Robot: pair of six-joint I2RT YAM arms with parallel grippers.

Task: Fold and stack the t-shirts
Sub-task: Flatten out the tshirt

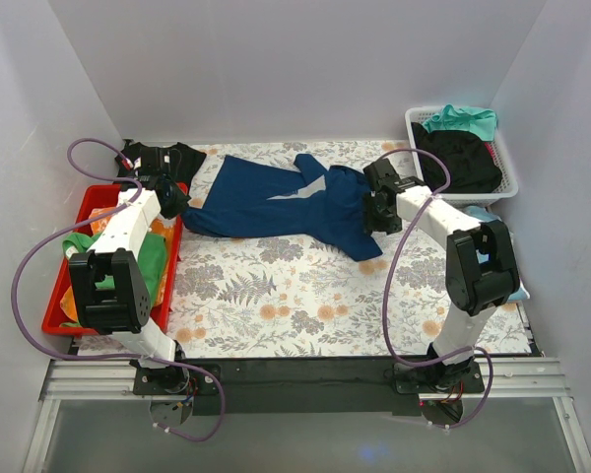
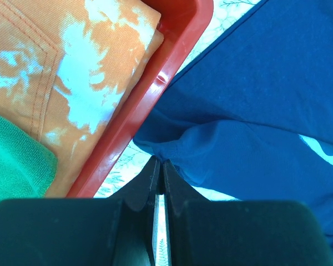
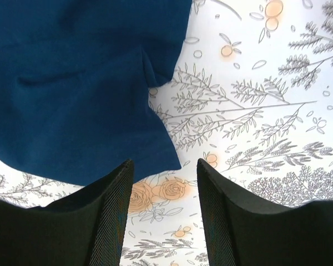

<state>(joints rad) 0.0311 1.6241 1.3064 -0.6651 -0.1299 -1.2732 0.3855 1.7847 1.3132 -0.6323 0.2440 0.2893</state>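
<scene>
The table (image 1: 276, 305) was seen whole from above and behind, arm bases (image 1: 167, 379) at 6 o'clock. The left wrist view was aimed down at close range, shirt (image 2: 255, 83) at 2 o'clock, bin (image 2: 155, 94) at 10. The right wrist view was aimed down equally near, shirt at 10 o'clock. The shirt was shared by all views, the bin by two.

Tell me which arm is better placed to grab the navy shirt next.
Right, probably. The right gripper is open with the navy t-shirt hem at its fingertips, ready to close. The left gripper is shut at the opposite edge beside the red bin, and must reopen.
</scene>
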